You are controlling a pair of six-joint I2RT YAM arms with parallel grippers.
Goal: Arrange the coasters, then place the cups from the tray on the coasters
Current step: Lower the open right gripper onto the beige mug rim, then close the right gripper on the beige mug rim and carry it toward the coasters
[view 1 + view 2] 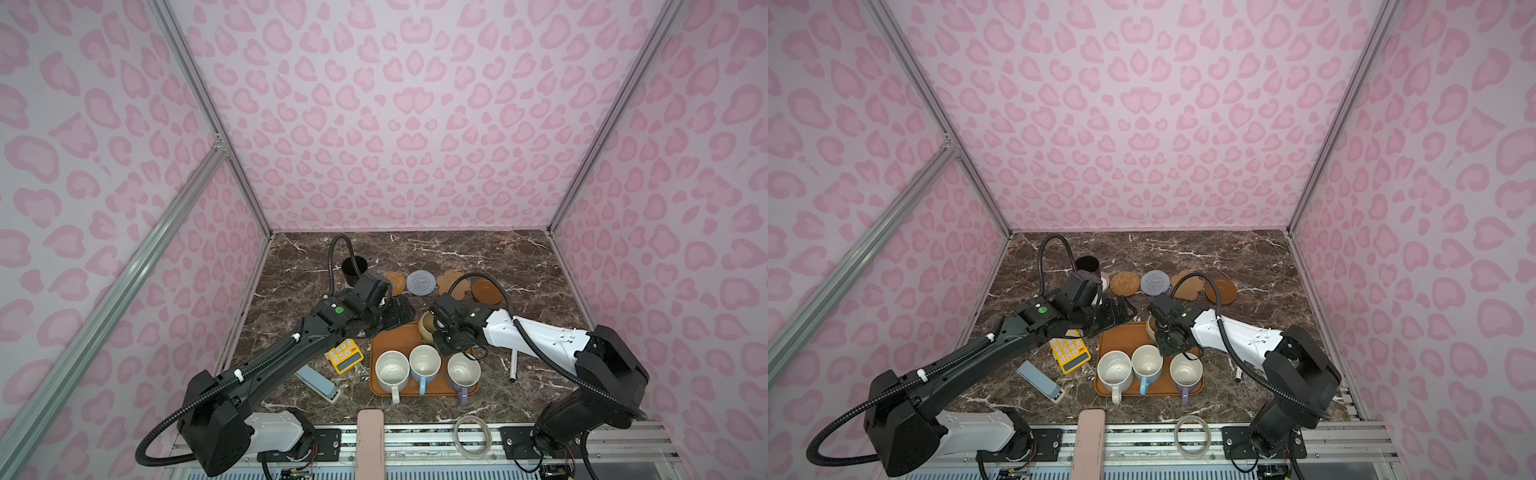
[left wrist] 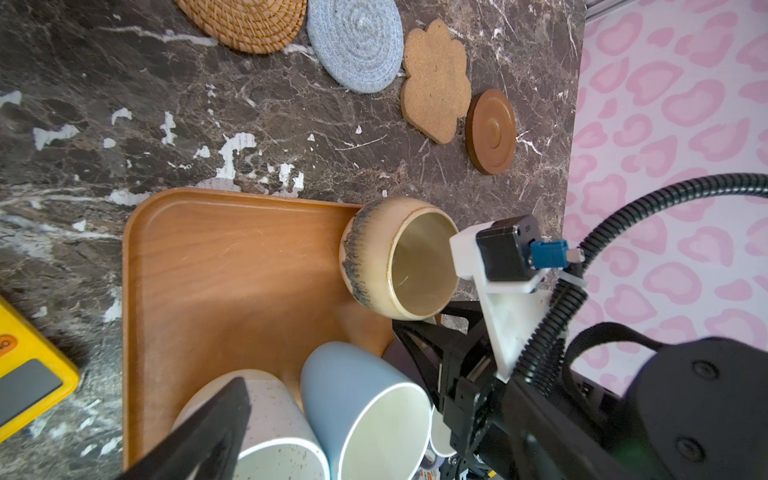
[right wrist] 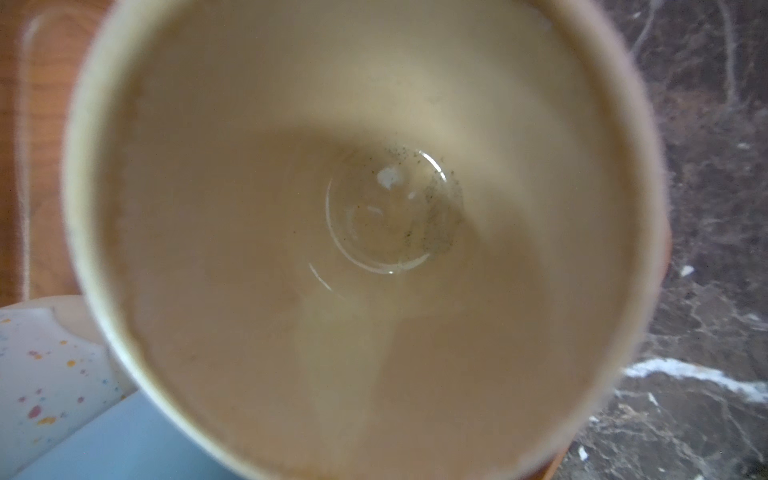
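Cream-yellow cup (image 2: 374, 257) is sitting at the tray's (image 2: 208, 270) corner by the right fingers (image 2: 417, 343), grip untellable; left fingers (image 2: 199, 436) are hanging released.

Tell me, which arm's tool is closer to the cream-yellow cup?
Right. The right tool is close beside the cream-yellow cup; the left tool hovers apart, near the tray's far-left corner.

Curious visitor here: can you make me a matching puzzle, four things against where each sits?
1 black cup
2 cream-yellow cup
3 cup with blue outside
4 light-blue woven round coaster

A middle cup along the orange-brown rectangular tray's near edge
B tray's far corner
C lying bare, no cup on it
D off the tray, back left of marble table

Pairs: 1-D, 2-B, 3-A, 4-C
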